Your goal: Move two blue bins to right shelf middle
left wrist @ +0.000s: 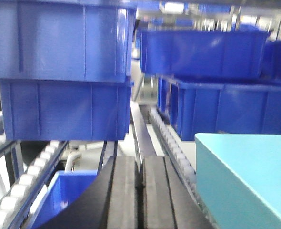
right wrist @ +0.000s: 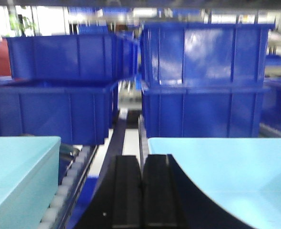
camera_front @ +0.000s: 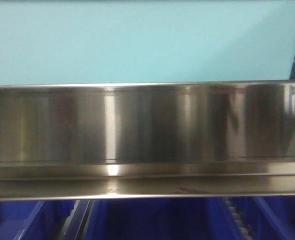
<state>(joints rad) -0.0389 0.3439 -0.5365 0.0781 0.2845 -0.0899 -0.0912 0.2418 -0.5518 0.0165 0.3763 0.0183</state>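
Note:
Blue bins stand stacked in twos on roller shelves. In the left wrist view one stack (left wrist: 64, 71) is at the left and another stack (left wrist: 212, 81) at the right, both some way ahead of my left gripper (left wrist: 140, 183), which is shut with nothing between its fingers. In the right wrist view a wide stack (right wrist: 55, 90) sits left and a taller stack (right wrist: 205, 81) right, ahead of my right gripper (right wrist: 142, 179), also shut and empty. The front view shows bin tops (camera_front: 152, 220) along its bottom edge.
A steel shelf beam (camera_front: 147, 140) fills the middle of the front view, with a light teal panel (camera_front: 137, 40) above it. Light teal surfaces lie close beside the grippers: one (left wrist: 247, 176) right of the left gripper, and two (right wrist: 19, 176) (right wrist: 226, 167) flanking the right. Roller rails (left wrist: 171, 143) run forward.

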